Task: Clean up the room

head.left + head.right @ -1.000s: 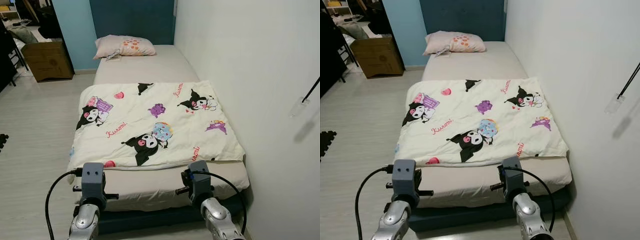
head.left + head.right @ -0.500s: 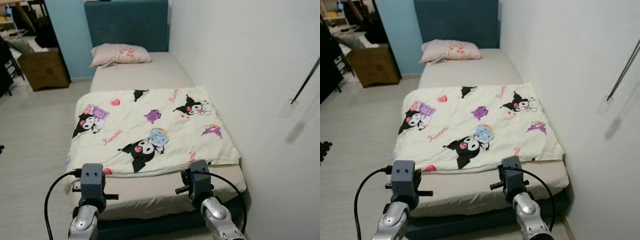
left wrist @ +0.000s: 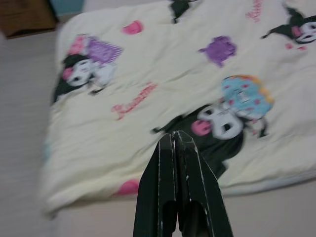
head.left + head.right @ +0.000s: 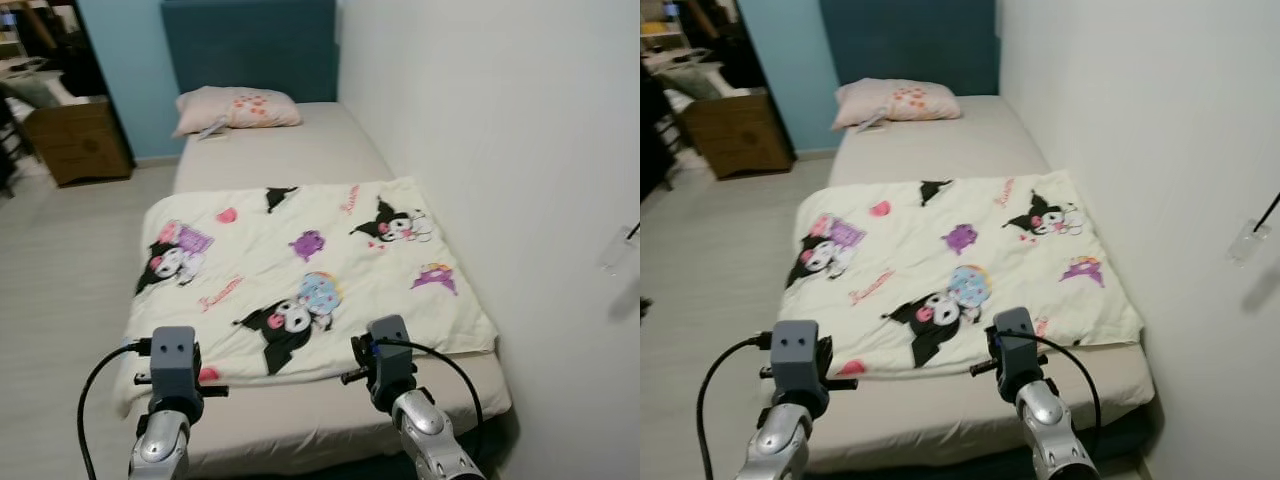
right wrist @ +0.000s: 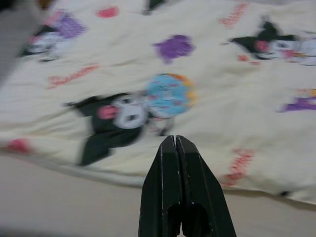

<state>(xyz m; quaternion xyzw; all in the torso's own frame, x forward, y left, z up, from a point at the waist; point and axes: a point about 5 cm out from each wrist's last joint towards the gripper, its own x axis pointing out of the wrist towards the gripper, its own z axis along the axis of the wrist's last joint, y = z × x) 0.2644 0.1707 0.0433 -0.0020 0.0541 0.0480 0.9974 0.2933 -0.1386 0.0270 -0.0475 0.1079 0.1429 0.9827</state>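
The camera is moving closer over the bed [image 4: 300, 150]; both tools, left tool [image 3: 175, 140] and right tool [image 5: 176, 143], are hovering pressed together above the blanket [image 4: 300, 270].

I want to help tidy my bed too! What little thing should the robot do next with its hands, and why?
Probably open both grippers and lower them to the blanket's near edge. The left gripper and right gripper are shut and empty, held above that edge. The blanket covers the bed's lower half, away from the pillow, so gripping it looks like the first step to pulling it up.

Both wrist views blur the blanket [image 3: 148, 98]; the cardboard box [image 4: 75, 140] is cut off.
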